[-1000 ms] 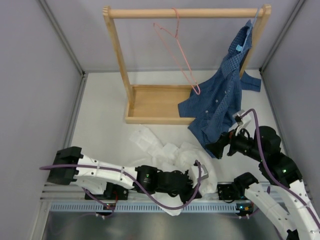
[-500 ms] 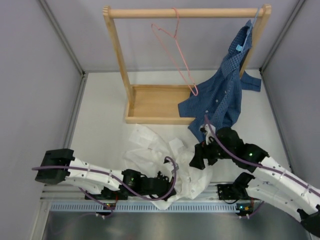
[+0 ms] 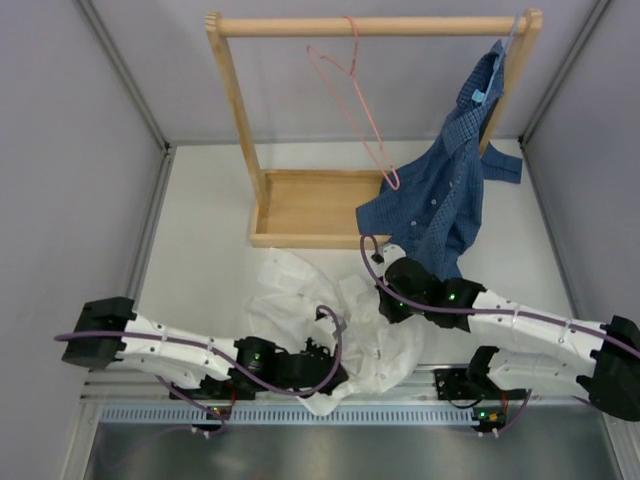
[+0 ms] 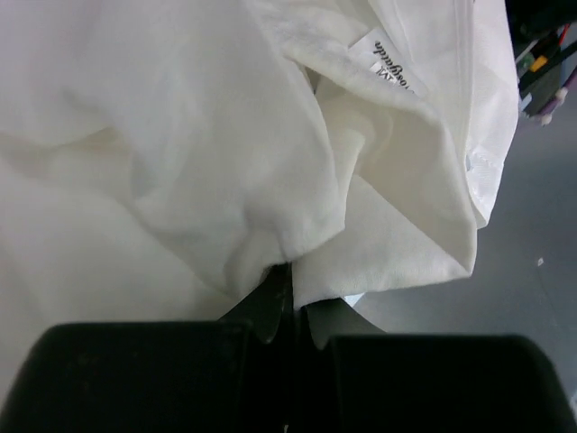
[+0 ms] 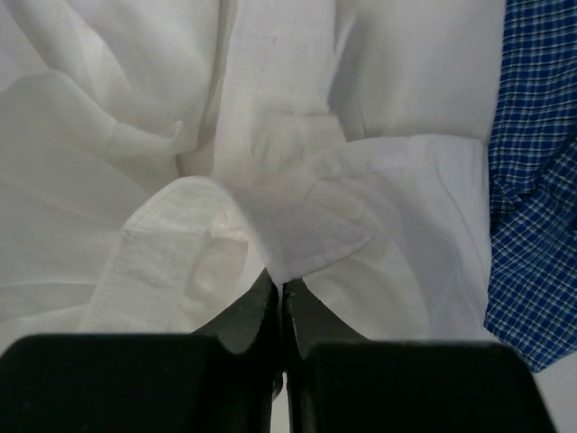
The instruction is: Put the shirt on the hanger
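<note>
- Right, the shirt lies crumpled on the bench near the front edge, between the two arms and in front of the wooden rack.
- The left fingers are together, pinching a fold of the shirt at their tips. The cloth bulges up and away from them, with a printed neck label above and to the right.
- The right fingers are also together, clamped on a stitched edge of the shirt. A folded flap lies just over the tips.
- Fabric is thin, plain white and softly wrinkled, with visible seam stitching.
- The hanger is a thin pink wire triangle hooked on the rack's top rail, well apart from the shirt.
- The blue checked shirt drapes off the rack's right post, with its lower edge just beside the white cloth at the right fingers.
</note>
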Controlling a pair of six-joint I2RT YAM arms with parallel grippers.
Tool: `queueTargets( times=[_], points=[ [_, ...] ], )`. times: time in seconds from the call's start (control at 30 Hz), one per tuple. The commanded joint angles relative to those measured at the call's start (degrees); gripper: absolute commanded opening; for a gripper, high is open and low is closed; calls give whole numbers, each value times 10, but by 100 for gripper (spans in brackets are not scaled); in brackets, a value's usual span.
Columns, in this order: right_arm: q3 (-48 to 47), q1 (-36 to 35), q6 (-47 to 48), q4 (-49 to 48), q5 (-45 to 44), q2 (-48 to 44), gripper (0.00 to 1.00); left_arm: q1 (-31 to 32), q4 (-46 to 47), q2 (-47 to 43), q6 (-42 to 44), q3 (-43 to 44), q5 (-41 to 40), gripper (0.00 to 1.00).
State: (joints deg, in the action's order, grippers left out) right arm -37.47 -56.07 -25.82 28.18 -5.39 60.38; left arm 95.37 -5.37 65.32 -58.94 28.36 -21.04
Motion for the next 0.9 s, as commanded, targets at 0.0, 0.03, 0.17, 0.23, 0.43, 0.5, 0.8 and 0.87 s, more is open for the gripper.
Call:
queueTargets(
  times=[0.0,0.03,0.17,0.23,0.43,0.5,0.8,0.87],
  points=[
    [-53,-16,-3,-26,-77,-36,0,0,-107,-71,-38,27,-99,0],
    [-62,-16,-2,-20,-86,-71,0,0,-141,-87,-39,43,-119,0],
    [-118,-16,13,-12,-123,-169,0,-2,-356,-162,-68,188,-278,0],
    [-127,-16,29,-22,-111,-219,0,-6,-478,-176,-94,296,-385,0],
    [-55,-17,33,-107,-29,-335,0,-37,-532,-184,3,481,-551,0],
    [-9,-18,15,-125,-1,-368,0,-38,-462,-172,103,501,-583,0],
    [105,-18,-51,-168,31,-436,0,-365,-233,-19,189,314,-170,0],
    [110,-18,-58,-151,16,-428,0,-366,-189,-9,182,274,-172,0]
  ],
)
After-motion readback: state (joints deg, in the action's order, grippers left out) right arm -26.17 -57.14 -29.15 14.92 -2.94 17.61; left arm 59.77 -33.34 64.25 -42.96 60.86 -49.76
